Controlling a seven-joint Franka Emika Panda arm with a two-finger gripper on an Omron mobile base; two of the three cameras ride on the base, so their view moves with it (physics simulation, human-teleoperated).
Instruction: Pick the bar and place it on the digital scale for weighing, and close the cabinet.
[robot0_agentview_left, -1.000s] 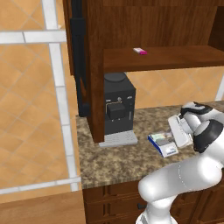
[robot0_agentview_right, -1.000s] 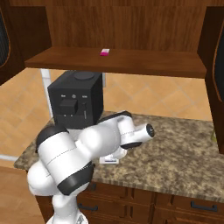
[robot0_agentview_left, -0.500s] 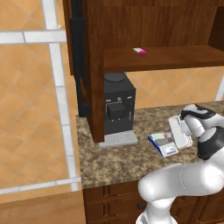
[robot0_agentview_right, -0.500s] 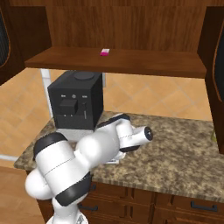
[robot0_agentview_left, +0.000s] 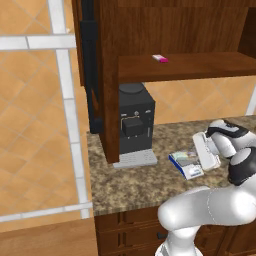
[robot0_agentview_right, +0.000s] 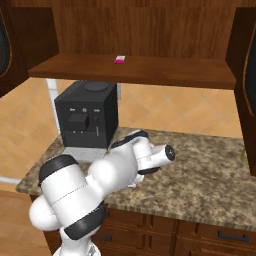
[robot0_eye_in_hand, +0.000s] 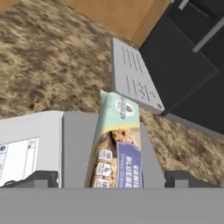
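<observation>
Fingers (robot0_eye_in_hand: 112, 179) stand spread either side of the bar (robot0_eye_in_hand: 117, 144), gripping nothing; it overhangs the digital scale (robot0_eye_in_hand: 74, 140) ahead and could slide onto the surface (robot0_eye_in_hand: 52, 65).

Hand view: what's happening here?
The bar lies on the digital scale, on its grey top plate, with the gripper just above it, jaws open on either side. The coffee machine stands behind on the counter. The cabinet is open, not yet closed.

The bar (robot0_eye_in_hand: 117, 144) lies on the digital scale (robot0_eye_in_hand: 74, 144), beside the coffee machine (robot0_agentview_left: 135, 122).
</observation>
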